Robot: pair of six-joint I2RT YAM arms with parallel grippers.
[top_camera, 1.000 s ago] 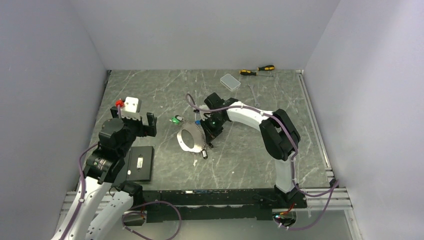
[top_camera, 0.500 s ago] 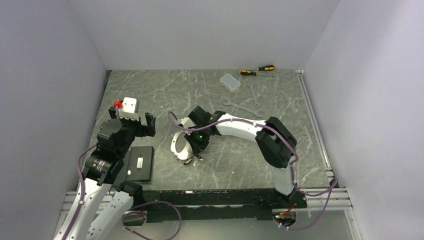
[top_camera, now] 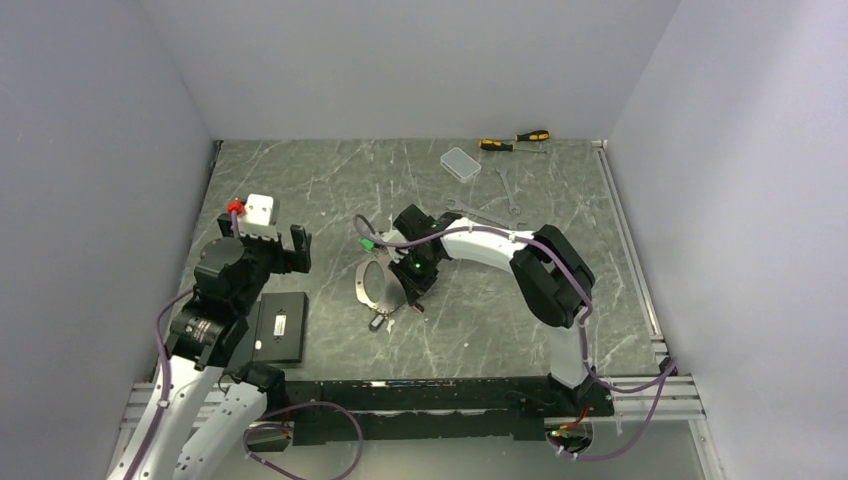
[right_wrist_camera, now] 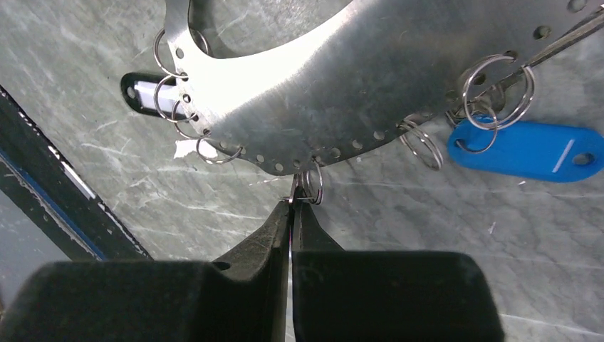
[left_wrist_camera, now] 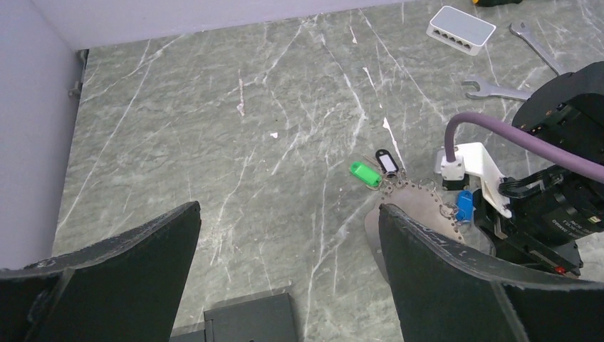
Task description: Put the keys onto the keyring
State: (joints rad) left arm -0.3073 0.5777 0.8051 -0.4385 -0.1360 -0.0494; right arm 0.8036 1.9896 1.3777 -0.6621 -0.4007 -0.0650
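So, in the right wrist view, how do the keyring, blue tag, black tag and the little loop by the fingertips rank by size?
1. keyring
2. blue tag
3. black tag, partly hidden behind the keyring, so unsure
4. little loop

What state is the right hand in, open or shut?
Shut. The right hand shows no gap, tips pinching a small ring on the keyring.

Bare surface (top_camera: 330, 190) lies open between the left arm (top_camera: 222, 285) and the keyring (right_wrist_camera: 370, 71). The right arm (top_camera: 490, 245) bars its right side. Wrenches (top_camera: 507, 190), a clear box (top_camera: 460, 163) and 2 screwdrivers (top_camera: 515, 140) crowd the far edge; a black box (top_camera: 280, 327) sits near-left.
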